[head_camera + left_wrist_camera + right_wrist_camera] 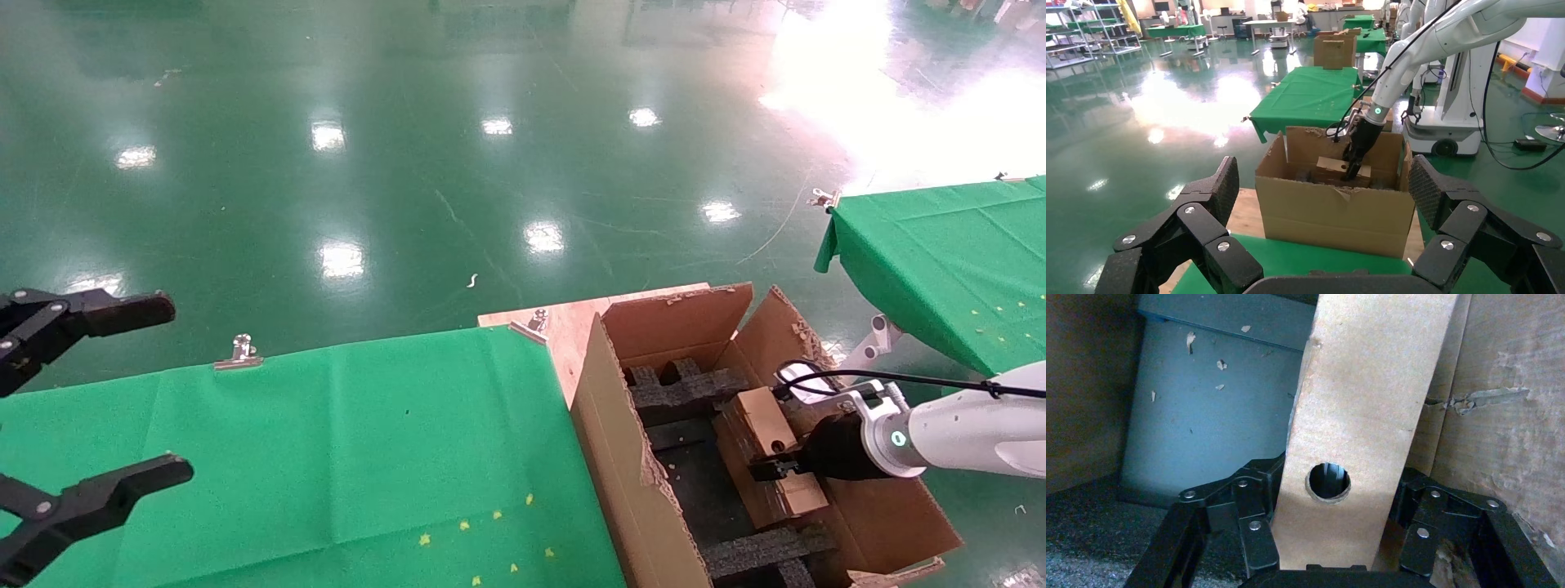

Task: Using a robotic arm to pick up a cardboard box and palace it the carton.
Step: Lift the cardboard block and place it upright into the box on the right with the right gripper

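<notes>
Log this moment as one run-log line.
right gripper: shut on cardboard box | box: inside carton, tilted, unreleased | left gripper: open, idle over green table

You will find no words, numbers, labels or brand names that can be read in any of these views. The cardboard box [1364,416] has a plain brown face with only a round hole in it. The carton [621,457] has bare walls with no print. The green cloth [327,441] carries small yellow star marks, not letters.
</notes>
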`<state>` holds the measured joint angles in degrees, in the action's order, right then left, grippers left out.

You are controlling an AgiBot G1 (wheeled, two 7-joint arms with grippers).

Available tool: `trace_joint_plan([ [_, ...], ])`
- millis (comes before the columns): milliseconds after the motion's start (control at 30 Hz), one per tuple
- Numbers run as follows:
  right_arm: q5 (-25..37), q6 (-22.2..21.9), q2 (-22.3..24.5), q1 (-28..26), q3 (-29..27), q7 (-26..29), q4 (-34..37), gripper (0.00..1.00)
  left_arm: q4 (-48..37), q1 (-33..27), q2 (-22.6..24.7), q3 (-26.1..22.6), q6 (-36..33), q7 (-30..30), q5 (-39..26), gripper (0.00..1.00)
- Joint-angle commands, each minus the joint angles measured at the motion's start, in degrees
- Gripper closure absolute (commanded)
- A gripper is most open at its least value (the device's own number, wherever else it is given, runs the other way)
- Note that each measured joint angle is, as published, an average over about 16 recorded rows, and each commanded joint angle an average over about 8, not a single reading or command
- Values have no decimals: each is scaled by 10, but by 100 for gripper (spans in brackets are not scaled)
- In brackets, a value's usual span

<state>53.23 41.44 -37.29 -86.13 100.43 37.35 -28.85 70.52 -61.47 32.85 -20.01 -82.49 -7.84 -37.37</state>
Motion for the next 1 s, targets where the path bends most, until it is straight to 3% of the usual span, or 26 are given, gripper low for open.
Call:
trace_joint_plan([
  [33,0,0,1,-1,0,2,-2,0,0,0,0,0,0,0,0,0],
  [667,16,-6,21,-31,2,3,-24,0,0,0,0,0,0,0,0,0],
  [1000,34,-22,40,-85,-5,3,-67,0,0,0,0,0,0,0,0,0],
])
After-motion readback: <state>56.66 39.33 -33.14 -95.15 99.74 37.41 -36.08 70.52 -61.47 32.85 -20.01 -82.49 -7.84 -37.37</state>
